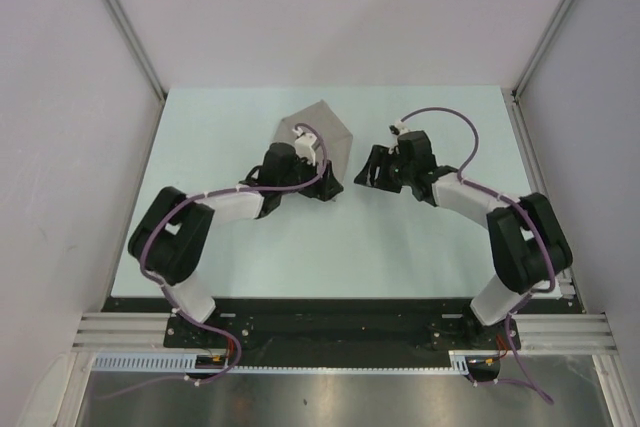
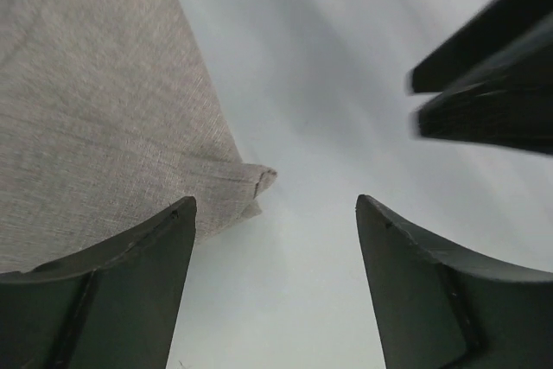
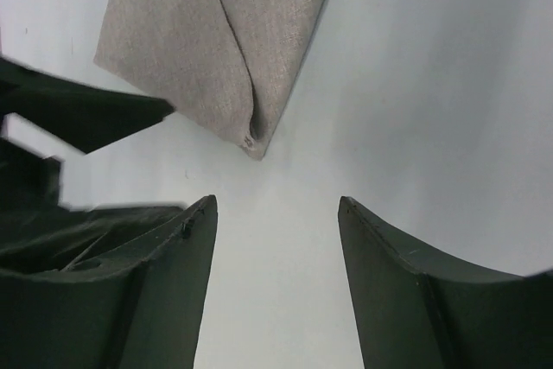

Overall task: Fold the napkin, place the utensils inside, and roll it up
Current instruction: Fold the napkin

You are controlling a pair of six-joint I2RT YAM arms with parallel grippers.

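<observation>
Overhead view of a pale table [image 1: 250, 257] with two black-and-white robot arms reaching in from the near edge. The napkin [image 1: 330, 127] lies flat toward the far middle of the table, already folded into a smaller, pointed shape. Its near-left part is hidden under the left arm's wrist.

The left gripper [image 1: 326, 189] sits low, just beside the napkin's near corner [image 2: 257, 181]. The right gripper [image 1: 371, 169] is a little to the right of the cloth, apart from it and turned toward it. Both grippers therefore face that one corner from opposite sides.

In the left wrist view the jaws are spread wide. Only bare table and the tip of the corner lie between them, and nothing is gripped. In the right wrist view the jaws also stand well apart and empty. The same corner [image 3: 254, 142] lies just ahead of them, and a fold line runs up the cloth from it.

Open jaws this close to the corner would suit pinching it for another fold. They would equally suit leaving the cloth to lie flat, and the views do not say which.

No utensil shows in any view, so its place cannot be told. The first fold looks done. Laying the utensil on the cloth and rolling it up are not yet done.
</observation>
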